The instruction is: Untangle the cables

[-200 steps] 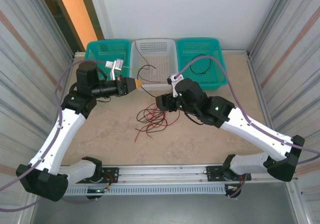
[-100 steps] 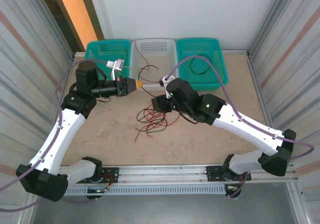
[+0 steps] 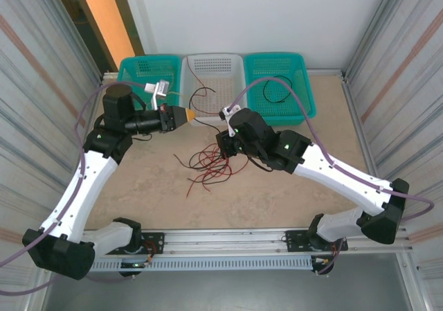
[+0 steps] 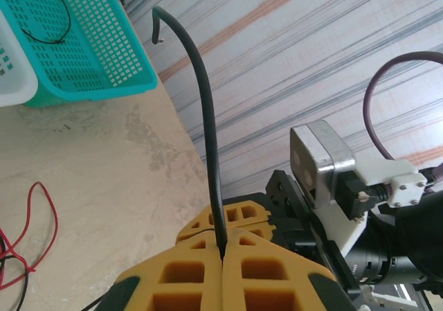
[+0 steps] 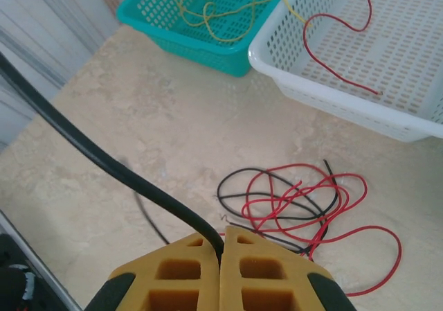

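Top view: cables [image 3: 210, 163] lie tangled on the table [image 3: 277, 186] near left gripper [image 3: 188, 116] and right gripper [image 3: 223, 143]; left wrist, then right wrist: each gripper's closed jaws pinch a black strand [image 4: 208, 117] [image 5: 104, 162], so pulling may cinch the red loops [image 5: 277, 201].

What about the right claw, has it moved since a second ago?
Yes. The right claw slid left, from the right corner of the white basket toward its middle.
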Action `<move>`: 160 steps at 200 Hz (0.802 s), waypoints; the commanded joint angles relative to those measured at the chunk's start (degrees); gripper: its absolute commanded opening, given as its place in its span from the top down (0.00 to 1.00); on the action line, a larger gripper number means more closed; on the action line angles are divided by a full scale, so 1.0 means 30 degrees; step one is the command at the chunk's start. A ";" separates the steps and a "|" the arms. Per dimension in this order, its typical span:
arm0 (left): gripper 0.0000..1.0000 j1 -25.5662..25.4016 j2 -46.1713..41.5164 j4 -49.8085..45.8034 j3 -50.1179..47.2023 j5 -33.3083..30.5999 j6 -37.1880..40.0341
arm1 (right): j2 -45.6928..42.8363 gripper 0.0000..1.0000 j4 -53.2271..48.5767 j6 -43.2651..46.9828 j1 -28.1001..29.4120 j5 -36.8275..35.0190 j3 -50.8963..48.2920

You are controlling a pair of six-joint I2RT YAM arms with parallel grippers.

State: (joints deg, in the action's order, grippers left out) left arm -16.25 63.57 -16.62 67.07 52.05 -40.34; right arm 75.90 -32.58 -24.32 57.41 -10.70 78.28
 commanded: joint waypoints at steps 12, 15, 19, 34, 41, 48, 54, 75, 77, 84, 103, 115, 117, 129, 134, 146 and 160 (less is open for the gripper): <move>0.79 0.0173 -0.0414 -0.0157 0.0390 -0.0518 0.0553 | -0.0908 1.00 0.0268 0.0174 -0.0091 -0.0502 -0.0049; 0.71 0.0173 -0.0418 -0.0185 0.0354 -0.0580 0.0580 | -0.0941 1.00 0.0281 0.0193 -0.0118 -0.0498 -0.0074; 0.63 0.0173 -0.0446 -0.0215 0.0315 -0.0634 0.0643 | -0.0973 1.00 0.0305 0.0164 -0.0186 -0.0478 -0.0078; 0.40 0.0173 -0.0584 -0.0524 0.0239 -0.0923 0.1074 | -0.1121 1.00 0.0342 0.0065 -0.0584 -0.0541 -0.0106; 0.34 0.0173 -0.0691 -0.0806 0.0206 -0.1199 0.1407 | -0.1184 1.00 0.0342 -0.0034 -0.0896 -0.0714 -0.0053; 0.26 0.0173 -0.0799 -0.1089 0.0150 -0.1550 0.1811 | -0.1251 1.00 0.0263 -0.0143 -0.1337 -0.0798 0.0001; 0.23 0.0173 -0.0935 -0.1338 0.0103 -0.1855 0.2171 | -0.1292 1.00 0.0145 -0.0208 -0.1829 -0.0771 0.0132; 0.19 0.0173 -0.1631 -0.1891 -0.0403 -0.3531 0.2998 | -0.1181 1.00 -0.0300 -0.0383 -0.3877 -0.0622 0.1165; 0.18 0.0173 -0.1696 -0.1920 -0.0462 -0.3657 0.3063 | -0.1164 1.00 -0.0361 -0.0374 -0.4174 -0.0564 0.1332; 0.17 0.0173 -0.1889 -0.1958 -0.0692 -0.3951 0.3211 | -0.0967 1.00 -0.0541 -0.0397 -0.5029 -0.0294 0.1915; 0.14 0.0173 -0.2102 -0.2120 -0.1272 -0.4369 0.3272 | 0.0089 1.00 -0.1469 -0.0451 -0.7604 0.0693 0.3976; 0.13 0.0173 -0.2280 -0.2163 -0.1699 -0.4880 0.3213 | 0.1082 1.00 -0.2300 -0.0498 -0.9058 0.0966 0.5455; 0.12 0.0173 -0.2327 -0.2164 -0.1804 -0.4968 0.3183 | 0.1269 1.00 -0.2414 -0.0505 -0.9292 0.1019 0.5692; 0.04 0.0173 -0.2777 -0.1915 -0.2383 -0.5516 0.3090 | 0.2185 1.00 -0.2939 -0.0601 -1.0541 0.1116 0.6810; 0.02 0.0173 -0.3055 -0.1714 -0.2669 -0.5745 0.3018 | 0.2533 1.00 -0.3031 -0.0617 -1.1049 0.1267 0.7150; 0.01 0.0173 -0.3597 -0.1156 -0.3382 -0.6184 0.2819 | 0.3419 1.00 -0.3108 -0.0627 -1.2195 0.1991 0.7832; 0.01 0.0173 -0.3959 -0.0711 -0.4093 -0.6586 0.2305 | 0.4609 1.00 -0.3316 -0.0633 -1.3393 0.2507 0.8665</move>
State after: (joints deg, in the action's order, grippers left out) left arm -16.12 54.61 -21.43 57.58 36.12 -32.36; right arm 84.44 -38.26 -25.06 21.58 -7.11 100.86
